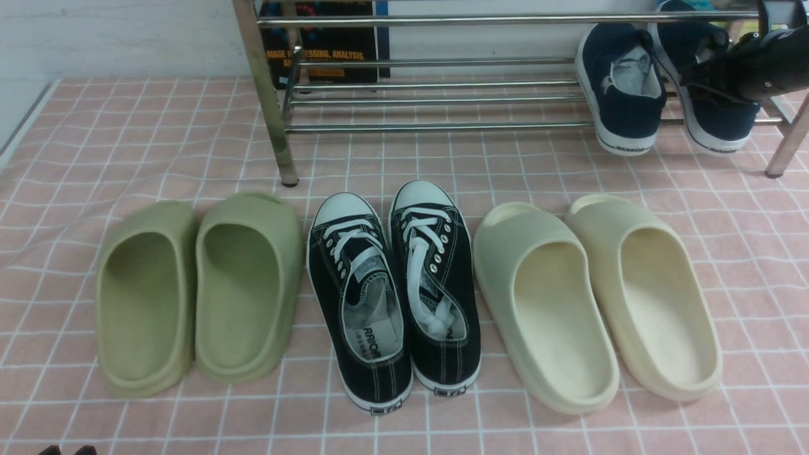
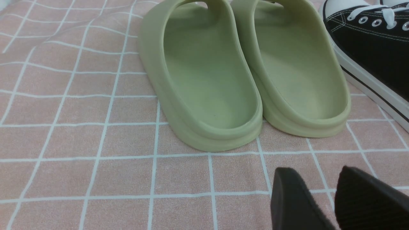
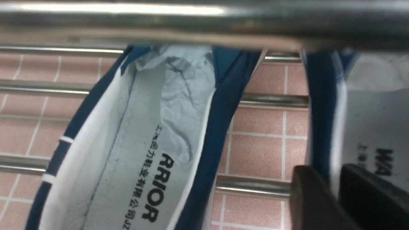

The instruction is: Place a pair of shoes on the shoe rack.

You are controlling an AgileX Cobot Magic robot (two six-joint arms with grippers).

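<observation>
Both navy slip-on shoes lie tilted on the lower bars of the chrome shoe rack (image 1: 442, 126) at its right end, heels toward me. The left shoe (image 1: 622, 95) lies free, its grey insole (image 3: 127, 143) showing in the right wrist view. My right gripper (image 3: 329, 179) straddles the inner side wall of the right shoe (image 1: 720, 120), one finger outside, one inside. The wall (image 3: 322, 111) fills the gap; whether it is pinched I cannot tell. A rack bar (image 3: 191, 19) crosses just above. My left gripper (image 2: 314, 179) hovers open and empty over the cloth near the front edge.
On the pink checked cloth in front of the rack stand, in a row, green slides (image 1: 196, 291), black lace-up sneakers (image 1: 395, 297) and cream slides (image 1: 594, 303). A dark book (image 1: 322, 44) leans behind the rack's left end. The rack's right leg (image 1: 784, 151) is beside my right arm.
</observation>
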